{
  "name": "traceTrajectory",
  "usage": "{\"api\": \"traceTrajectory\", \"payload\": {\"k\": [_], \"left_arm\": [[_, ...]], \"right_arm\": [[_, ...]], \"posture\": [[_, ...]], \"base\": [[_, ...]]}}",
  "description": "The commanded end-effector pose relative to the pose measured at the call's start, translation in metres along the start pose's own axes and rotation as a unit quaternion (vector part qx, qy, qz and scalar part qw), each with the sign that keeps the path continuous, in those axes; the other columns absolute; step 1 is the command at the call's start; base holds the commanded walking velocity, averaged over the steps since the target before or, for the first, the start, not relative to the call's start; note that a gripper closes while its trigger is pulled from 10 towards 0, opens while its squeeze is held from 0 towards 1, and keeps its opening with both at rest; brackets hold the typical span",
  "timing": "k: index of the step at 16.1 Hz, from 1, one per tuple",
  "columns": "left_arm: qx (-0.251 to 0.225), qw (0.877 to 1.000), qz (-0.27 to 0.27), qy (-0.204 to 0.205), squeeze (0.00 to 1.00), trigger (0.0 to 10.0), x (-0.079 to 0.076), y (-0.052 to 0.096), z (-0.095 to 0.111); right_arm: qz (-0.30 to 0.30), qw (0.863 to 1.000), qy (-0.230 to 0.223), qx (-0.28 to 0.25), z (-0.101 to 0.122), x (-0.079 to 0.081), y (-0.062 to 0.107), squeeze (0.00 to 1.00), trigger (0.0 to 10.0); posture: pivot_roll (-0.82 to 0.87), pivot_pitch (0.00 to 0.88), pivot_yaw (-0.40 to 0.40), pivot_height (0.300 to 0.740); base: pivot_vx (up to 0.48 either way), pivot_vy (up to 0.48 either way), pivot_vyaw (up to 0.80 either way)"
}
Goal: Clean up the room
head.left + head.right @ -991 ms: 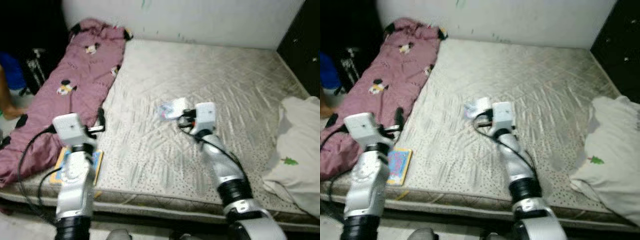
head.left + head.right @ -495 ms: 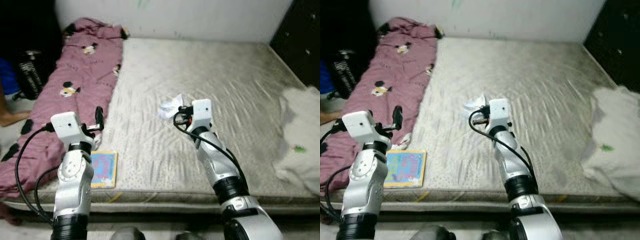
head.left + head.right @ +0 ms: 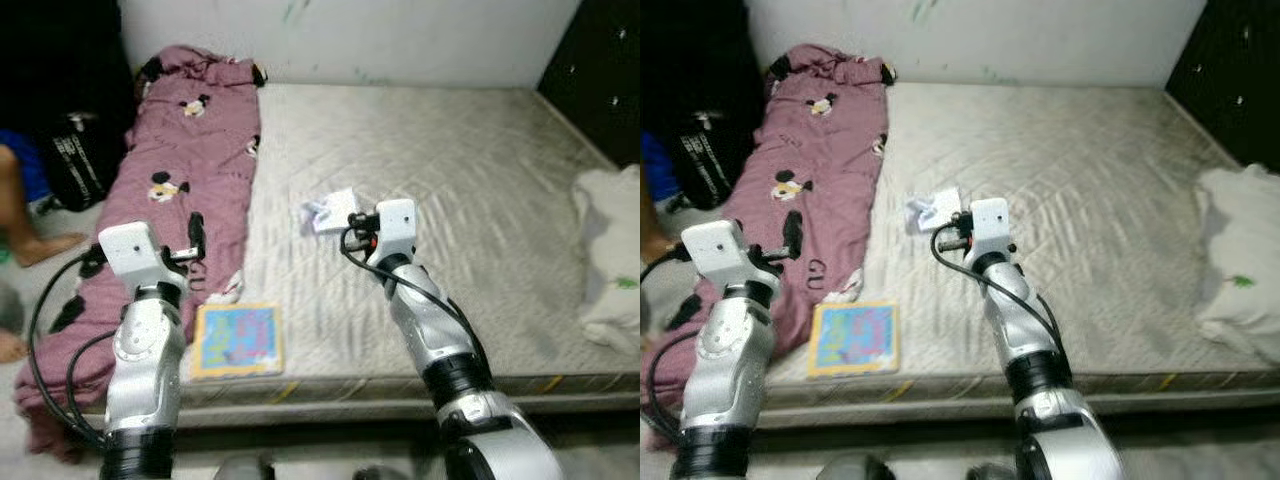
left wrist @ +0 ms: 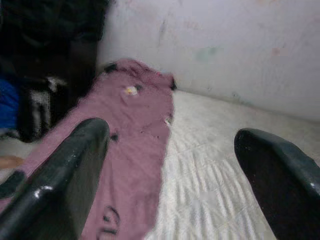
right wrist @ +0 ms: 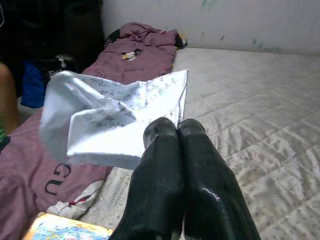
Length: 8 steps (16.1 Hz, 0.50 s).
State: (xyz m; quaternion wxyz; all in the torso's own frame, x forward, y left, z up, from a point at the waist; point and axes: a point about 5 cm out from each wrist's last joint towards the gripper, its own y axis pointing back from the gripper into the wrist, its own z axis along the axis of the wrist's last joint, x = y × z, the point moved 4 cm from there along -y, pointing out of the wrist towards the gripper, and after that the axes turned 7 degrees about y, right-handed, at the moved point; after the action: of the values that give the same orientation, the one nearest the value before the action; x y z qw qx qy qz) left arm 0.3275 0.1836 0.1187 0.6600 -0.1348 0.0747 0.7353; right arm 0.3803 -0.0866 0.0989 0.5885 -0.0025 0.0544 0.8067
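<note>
1. The right gripper is up over the mattress, its two black fingers pressed tight together and pinching a crumpled sheet of paper by its lower edge.
2. That paper hangs in the air above the middle of the bed, printed lines showing on it, clear of the quilted surface.
3. The left gripper is raised over the bed's left edge, fingers spread wide with nothing between them.
4. A maroon blanket with cartoon prints lies along the left side of the mattress, spilling off the near corner.
5. A colourful book lies flat at the front edge, just beside the blanket.
6. A white pillow rests on the right edge.
7. A person's leg shows at the far left, by a dark bag.
</note>
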Motion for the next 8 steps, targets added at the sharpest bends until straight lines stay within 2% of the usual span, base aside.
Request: {"api": "traceTrajectory", "payload": {"k": [1, 4, 8], "left_arm": [[0.002, 1.0, -0.003, -0.006, 0.0, 10.0, 0.0003, 0.0004, 0.0], [0.003, 1.0, -0.004, -0.008, 0.0, 10.0, 0.0005, 0.0006, 0.0], [0.005, 1.0, -0.006, -0.009, 0.0, 10.0, 0.0, 0.0007, -0.0006]], "right_arm": [[-0.001, 1.0, 0.001, -0.009, 0.004, -0.0022, -0.0005, 0.0, 10.0], [0.006, 1.0, 0.015, -0.024, 0.0091, 0.0014, 0.0002, 0.0, 10.0], [0.007, 0.999, 0.01, -0.03, 0.0101, 0.0011, 0.0007, 0.0, 10.0]], "posture": [[0.11, 0.0, -0.02, 0.74], [0.11, 0.0, -0.017, 0.74], [0.11, 0.0, -0.017, 0.74]], "base": [[0.0, 0.48, 0.0], [0.0, 0.48, 0.0], [0.0, 0.48, 0.0]]}}
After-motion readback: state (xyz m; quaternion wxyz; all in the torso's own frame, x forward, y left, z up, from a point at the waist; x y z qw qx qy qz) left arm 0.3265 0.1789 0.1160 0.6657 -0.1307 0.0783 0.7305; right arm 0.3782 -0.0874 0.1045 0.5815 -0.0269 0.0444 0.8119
